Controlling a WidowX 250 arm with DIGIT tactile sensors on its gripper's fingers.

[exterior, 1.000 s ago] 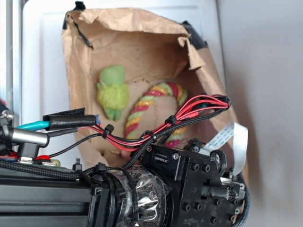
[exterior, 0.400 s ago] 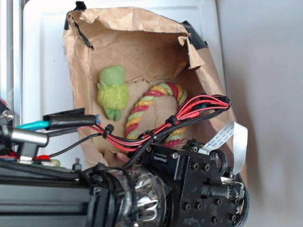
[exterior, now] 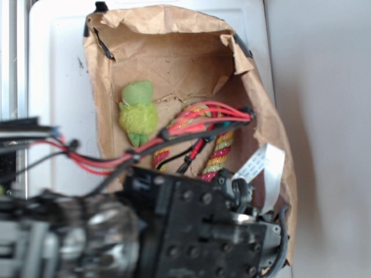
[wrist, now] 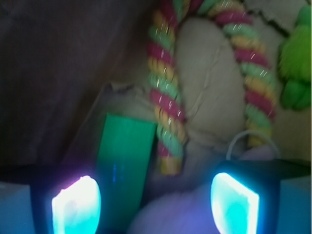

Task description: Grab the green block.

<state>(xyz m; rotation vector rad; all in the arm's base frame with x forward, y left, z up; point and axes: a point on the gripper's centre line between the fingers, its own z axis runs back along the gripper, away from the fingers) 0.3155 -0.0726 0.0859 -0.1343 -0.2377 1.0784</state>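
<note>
Inside the crumpled brown paper bag, the smooth, flat-faced green block was seen beside the twisted multicoloured rope, just ahead of the left pad. The gripper was held open, glowing pads apart; a fuzzy lime plush lay nearby.

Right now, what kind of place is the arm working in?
Probably a lab test bin for toy grasping: a torn brown paper bag lining a white tray, holding a rope toy, a green plush and the green block.

Blurred green block just beside the rope toy, apparently above the left fingertip.
</note>
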